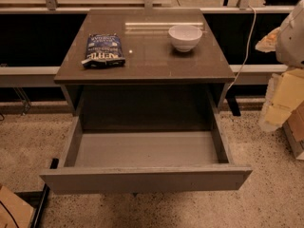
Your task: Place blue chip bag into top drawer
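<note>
Pre-grasp step: blue chip bag (103, 50) lies flat on the cabinet top (156, 63), left of the white bowl (185, 37), with the top drawer (142, 180) pulled open below and the gripper in view at the right edge, open; the next move is probably a reach to the bag.

— From where does the single camera look?
— From above and in front of the cabinet (147, 56), facing down at it, close enough that the open top drawer (142, 179) spans the lower frame.
— And the gripper?
— Inside the frame: a pale rounded shape (292, 34) cuts the right edge.
</note>
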Motion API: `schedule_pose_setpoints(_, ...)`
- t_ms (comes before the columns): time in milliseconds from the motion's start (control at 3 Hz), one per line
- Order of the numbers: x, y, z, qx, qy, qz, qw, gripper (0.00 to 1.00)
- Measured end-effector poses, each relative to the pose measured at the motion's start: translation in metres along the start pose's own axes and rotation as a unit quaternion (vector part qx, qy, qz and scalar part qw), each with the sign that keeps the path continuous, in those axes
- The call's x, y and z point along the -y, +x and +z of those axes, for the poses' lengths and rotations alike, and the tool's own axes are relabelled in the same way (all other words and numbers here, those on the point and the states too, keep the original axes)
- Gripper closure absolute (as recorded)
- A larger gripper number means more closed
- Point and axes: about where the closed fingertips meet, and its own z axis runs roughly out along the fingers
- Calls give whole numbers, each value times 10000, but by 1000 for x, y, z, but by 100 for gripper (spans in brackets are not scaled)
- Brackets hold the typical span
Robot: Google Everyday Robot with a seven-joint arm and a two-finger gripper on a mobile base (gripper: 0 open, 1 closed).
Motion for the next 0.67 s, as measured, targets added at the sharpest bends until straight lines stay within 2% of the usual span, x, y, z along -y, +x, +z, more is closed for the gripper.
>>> schedule_pose_setpoints(333,5,-7,3,123,24,-22,9999,0)
schedule_pose_setpoints(667,25,-34,17,609,40,-106,9981,0)
